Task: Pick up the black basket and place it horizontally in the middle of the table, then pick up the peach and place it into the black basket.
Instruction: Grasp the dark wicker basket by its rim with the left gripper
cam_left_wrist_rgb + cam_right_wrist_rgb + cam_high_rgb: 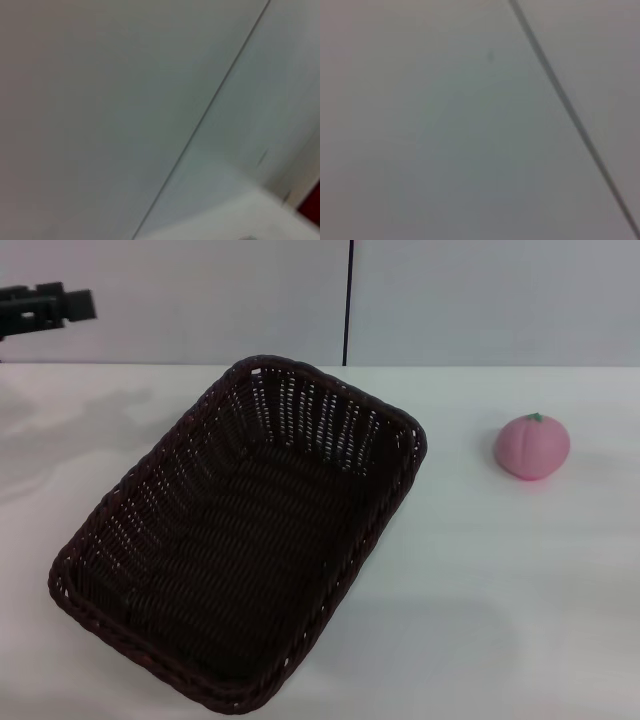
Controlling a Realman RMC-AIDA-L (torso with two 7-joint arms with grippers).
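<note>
Basket on table, diagonal. Black basket (240, 540) sits left of centre on the white table (500, 590), long axis slanted: one short end near and left, the other far and toward the right. Inside empty, dark woven floor visible, braided rim all around, open-weave sides. Upright, resting flat on the tabletop.

Peach (532, 446) is on the table to the right, well apart from the basket, farther back than the basket's middle. Pink, round, tiny green stem on top, sitting upright. Nothing touching it.

Left gripper (45, 306) shows only as a dark piece at the far left edge of the head view, up above the table's far edge, well apart from basket and peach. Holds nothing that I can see; cannot tell how its fingers stand.

Right gripper is out of the head view.

Wall (480, 300) behind the table is pale grey with a dark vertical seam (349, 300). Both wrist views show that pale surface with a thin dark line (210, 107) (570, 107) crossing it, plus some white table and a dark red patch at the lower right in the left one, nothing of the task's things.
</note>
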